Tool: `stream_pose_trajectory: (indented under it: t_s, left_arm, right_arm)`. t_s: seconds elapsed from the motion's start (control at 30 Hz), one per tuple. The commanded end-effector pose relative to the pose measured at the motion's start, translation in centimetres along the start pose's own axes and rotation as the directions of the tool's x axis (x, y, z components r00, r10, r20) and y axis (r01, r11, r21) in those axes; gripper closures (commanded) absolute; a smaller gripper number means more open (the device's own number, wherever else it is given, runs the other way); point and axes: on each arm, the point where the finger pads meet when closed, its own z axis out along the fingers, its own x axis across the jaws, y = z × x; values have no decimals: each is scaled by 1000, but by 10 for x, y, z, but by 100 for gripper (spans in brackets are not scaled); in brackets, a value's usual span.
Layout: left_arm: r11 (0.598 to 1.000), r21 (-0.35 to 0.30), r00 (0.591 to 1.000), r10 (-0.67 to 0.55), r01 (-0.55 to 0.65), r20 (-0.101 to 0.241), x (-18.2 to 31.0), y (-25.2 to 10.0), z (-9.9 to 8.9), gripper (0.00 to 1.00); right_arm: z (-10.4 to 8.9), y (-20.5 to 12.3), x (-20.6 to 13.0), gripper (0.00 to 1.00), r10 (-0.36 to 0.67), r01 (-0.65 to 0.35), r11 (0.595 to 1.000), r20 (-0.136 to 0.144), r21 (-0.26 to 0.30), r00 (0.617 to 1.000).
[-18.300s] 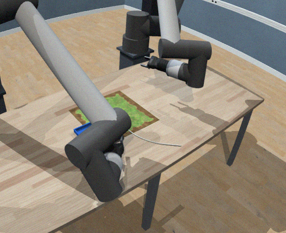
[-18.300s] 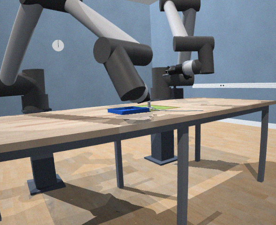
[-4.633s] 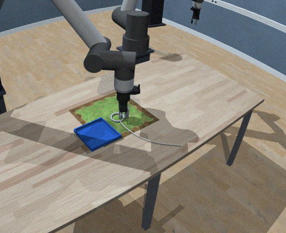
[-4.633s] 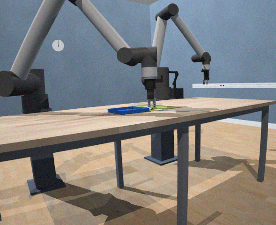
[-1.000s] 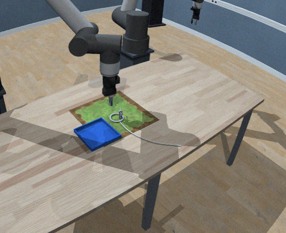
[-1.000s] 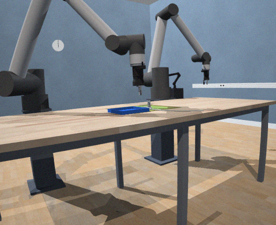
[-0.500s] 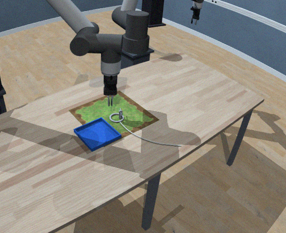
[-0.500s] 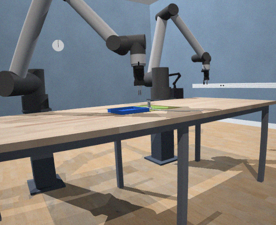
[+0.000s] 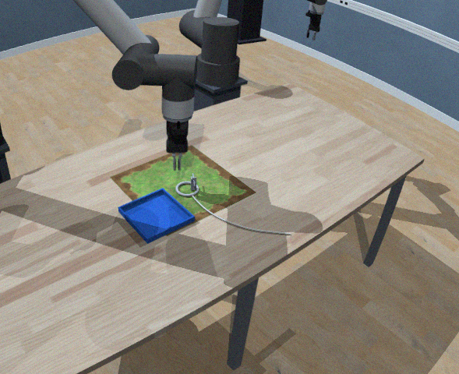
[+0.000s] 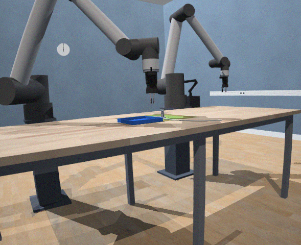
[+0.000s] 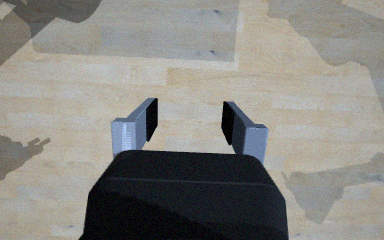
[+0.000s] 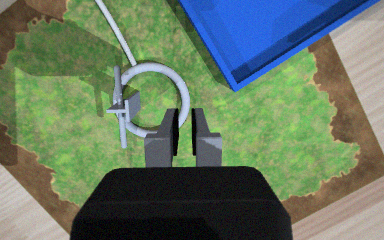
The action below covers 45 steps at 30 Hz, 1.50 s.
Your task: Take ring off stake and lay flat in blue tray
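Observation:
The pale grey ring (image 9: 178,188) (image 12: 154,66) lies low around the small grey stake (image 9: 193,183) (image 10: 162,113), which stands upright with a crossbar on top. A thin pale cord (image 9: 247,229) (image 12: 114,27) runs from the ring's edge across the table. The blue tray (image 9: 171,230) (image 10: 139,121) (image 12: 259,30) is empty, close beside the ring. My right gripper (image 9: 177,167) (image 10: 152,101) (image 12: 185,122) hangs above the mat, off the stake's side, fingers a little apart with nothing between them. My left gripper (image 11: 190,113) (image 9: 310,37) (image 10: 224,90) is wide open and empty, far from the ring.
A green mat with a brown border (image 9: 241,192) (image 12: 369,162) lies under the stake and partly under the tray. The wooden table (image 9: 322,140) (image 10: 66,134) extends around them. The cord's far end is near the table edge. The left arm's gripper hangs out beyond the table.

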Motion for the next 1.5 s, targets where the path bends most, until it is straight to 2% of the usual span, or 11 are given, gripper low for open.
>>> stream_pose_trajectory:
  t_s: [0.0, 0.5, 1.47]
  left_arm:
    - [1000, -1, 1000, 0, 0, 0, 0, 0, -1, 0]
    - [1000, -1, 1000, 0, 0, 0, 0, 0, -1, 0]
    - [1000, -1, 1000, 0, 0, 0, 0, 0, -1, 0]
  right_arm:
    - [-1, 0, 0, 67, 0, 0, 1000, 1, 0, 1000]
    - [8, 0, 0, 67, 0, 0, 1000, 1, 1, 1000]
    - [65, 0, -1, 67, 0, 0, 1000, 1, 1, 1000]
